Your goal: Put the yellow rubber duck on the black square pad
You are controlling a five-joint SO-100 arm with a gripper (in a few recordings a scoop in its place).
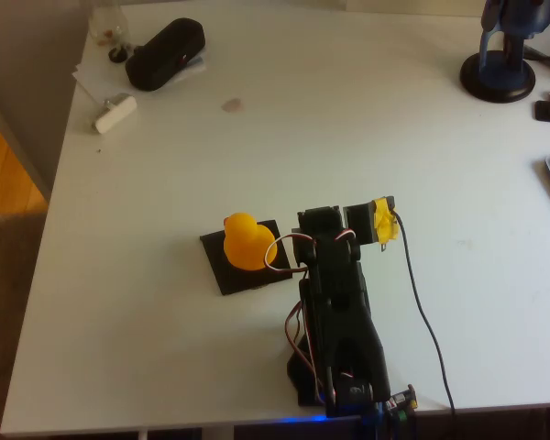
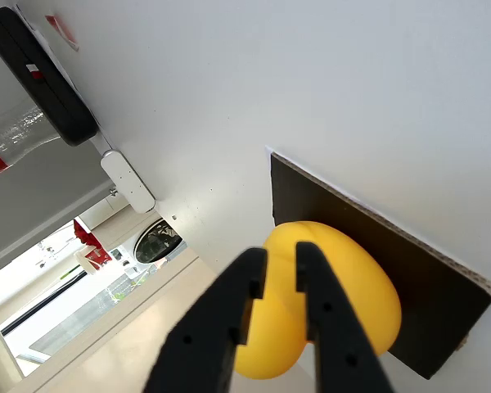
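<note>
Duck: the yellow rubber duck (image 1: pixel 247 242) sits upright on the black square pad (image 1: pixel 231 273), on the white table (image 1: pixel 165 165).
Hand: the hand (image 2: pixel 280 264) is nearly closed, empty, poised beside the duck.
Far corner: a black pouch (image 1: pixel 165 53).

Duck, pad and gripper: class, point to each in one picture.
duck (image 1: pixel 246 243), overhead view, on its body.
pad (image 1: pixel 231 277), overhead view, on its bare near corner.
gripper (image 2: pixel 281 274), wrist view, midway between the black fingertips.

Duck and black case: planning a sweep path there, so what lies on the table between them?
In the overhead view only bare white table, with a small brownish stain, separates the duck from the black case.
</note>
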